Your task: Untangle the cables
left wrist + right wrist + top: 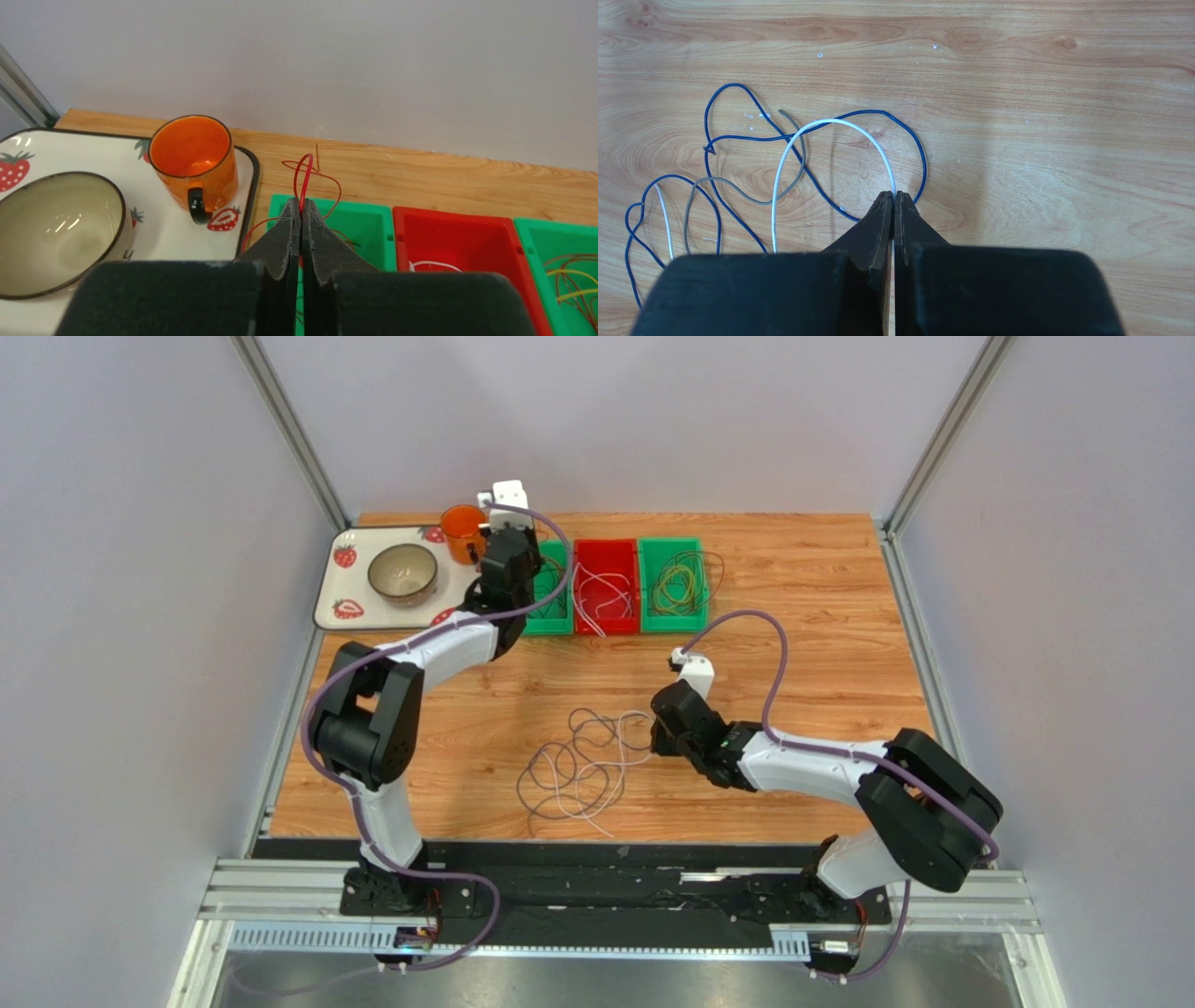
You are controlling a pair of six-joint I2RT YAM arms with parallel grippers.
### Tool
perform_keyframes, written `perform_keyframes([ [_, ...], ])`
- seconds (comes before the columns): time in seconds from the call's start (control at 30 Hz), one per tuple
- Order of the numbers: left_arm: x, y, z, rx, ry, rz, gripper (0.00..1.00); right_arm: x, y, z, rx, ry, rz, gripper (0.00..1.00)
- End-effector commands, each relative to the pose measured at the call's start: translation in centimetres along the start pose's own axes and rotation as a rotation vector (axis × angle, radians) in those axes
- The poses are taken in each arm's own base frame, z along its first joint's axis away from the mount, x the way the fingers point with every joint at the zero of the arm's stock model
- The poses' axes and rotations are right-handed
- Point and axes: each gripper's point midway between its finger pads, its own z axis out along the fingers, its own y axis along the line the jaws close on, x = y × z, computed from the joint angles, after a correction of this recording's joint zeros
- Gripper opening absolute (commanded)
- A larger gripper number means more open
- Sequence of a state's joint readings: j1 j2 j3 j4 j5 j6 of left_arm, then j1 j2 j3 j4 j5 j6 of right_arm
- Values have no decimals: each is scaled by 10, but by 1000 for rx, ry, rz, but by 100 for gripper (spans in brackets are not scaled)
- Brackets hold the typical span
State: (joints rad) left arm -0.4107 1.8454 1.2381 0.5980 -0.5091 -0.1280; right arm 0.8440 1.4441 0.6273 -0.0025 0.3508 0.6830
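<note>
Far left: strawberry tray [347,605] carrying a bowl [403,573] and an orange mug [460,532]. Beside it, running right: left green bin [351,208], red bin [606,546], right green bin [673,546], all holding wires.

The cables [578,763] are lying tangled near centre: blue cable [724,89], white cable [808,129] and grey cable [731,185], loops crossing.

The left arm is hiding the left part of the left green bin.

Left gripper [301,206] is reaching far over that bin, pinching a red wire [304,168]. Right gripper [893,199] is stretching leftward and low, clamping the white cable.
</note>
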Motion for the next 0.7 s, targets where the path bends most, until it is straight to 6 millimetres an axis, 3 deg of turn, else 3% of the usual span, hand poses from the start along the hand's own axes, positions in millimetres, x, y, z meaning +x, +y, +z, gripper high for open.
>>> perform_keyframes([
  [0.0, -61, -1, -26, -44, -97, -45, 0, -18, 10, -2, -18, -65, 12, 0],
  [0.03, -63, -5, -30, -30, -105, -42, 0, -17, 9, -2, -16, -65, 12, 0],
  [0.2, -110, -5, -32, -51, -170, -26, 0, -18, 10, -3, -17, -69, 8, 0],
  [0.37, -181, -9, -40, -39, -261, -51, 0, -17, 10, -3, -14, -71, 6, 0],
  [0.4, -182, -9, -42, -45, -235, -37, 0, -18, 10, -3, -15, -72, 7, 0],
  [0.43, -197, -9, -45, -53, -251, -51, 0, -17, 10, -3, -14, -71, 6, 0],
  [0.57, -207, -3, -51, -105, -258, -29, 0, -18, 11, -3, -14, -71, 7, 0],
  [0.67, -198, -1, -50, -111, -256, -17, 0, -18, 11, -4, -16, -74, 5, 0],
])
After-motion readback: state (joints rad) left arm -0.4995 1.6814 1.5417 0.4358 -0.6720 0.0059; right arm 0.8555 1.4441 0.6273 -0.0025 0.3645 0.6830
